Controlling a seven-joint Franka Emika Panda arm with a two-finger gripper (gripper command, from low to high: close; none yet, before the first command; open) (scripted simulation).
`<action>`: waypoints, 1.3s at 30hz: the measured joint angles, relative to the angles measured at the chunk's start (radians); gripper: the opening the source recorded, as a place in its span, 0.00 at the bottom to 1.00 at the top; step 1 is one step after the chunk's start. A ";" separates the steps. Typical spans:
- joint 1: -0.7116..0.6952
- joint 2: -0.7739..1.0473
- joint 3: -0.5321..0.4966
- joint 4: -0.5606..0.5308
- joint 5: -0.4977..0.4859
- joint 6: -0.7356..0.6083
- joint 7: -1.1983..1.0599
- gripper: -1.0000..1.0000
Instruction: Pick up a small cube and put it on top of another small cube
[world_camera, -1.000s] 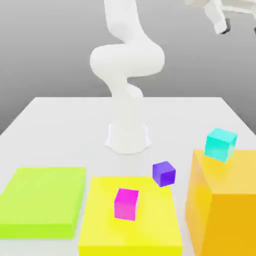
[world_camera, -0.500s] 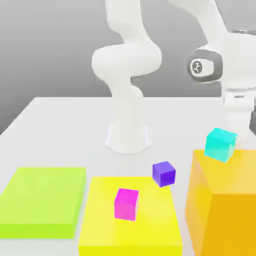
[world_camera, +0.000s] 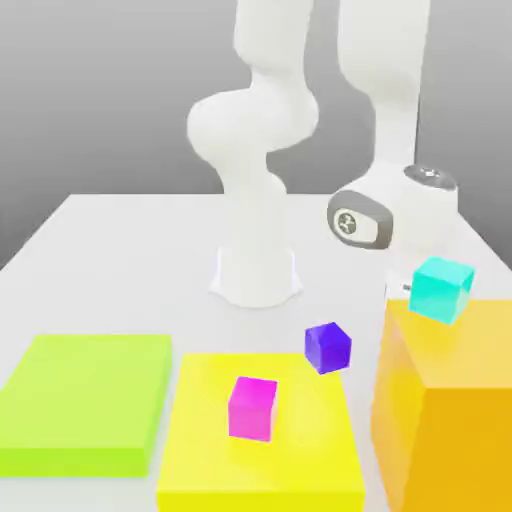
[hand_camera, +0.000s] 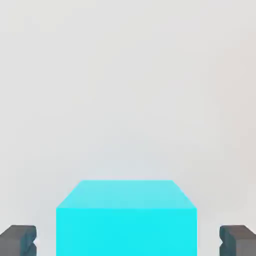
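You are looking at a pale grey-white tabletop (world_camera: 130, 260) set against a plain grey backdrop, with the white arm's base (world_camera: 256, 275) standing near its middle. Toward the front, at the exterior view's left, a flat lime-green slab (world_camera: 85, 400) lies on the tabletop; beside it sits a flat yellow slab (world_camera: 260, 450) with a magenta cube (world_camera: 252, 407) on top. A purple cube (world_camera: 328, 347) sits just past the yellow slab's far corner. At the exterior view's right stands a tall orange block (world_camera: 445, 410), and a turquoise cube (world_camera: 440, 288) shows at its far upper edge.

The arm bends down behind the orange block, its wrist low beside the turquoise cube. In the hand view your tool (hand_camera: 128, 241) is spread wide: the two dark fingertips (hand_camera: 19, 241) stand well apart on either side of the small cube (hand_camera: 126, 220), a cyan-blue one, with a clear gap on each side and no contact. That cube rests on the bare pale tabletop, squarely between the fingertips, its top face lighter than its front. The tool grips nothing.
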 joint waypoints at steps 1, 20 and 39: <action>0.000 0.000 0.000 0.000 -0.001 0.000 0.001 0.00; -0.073 -0.349 0.109 0.040 0.186 -0.388 -0.188 0.00; -0.265 -0.418 -0.077 0.495 -0.032 -0.834 -0.506 0.00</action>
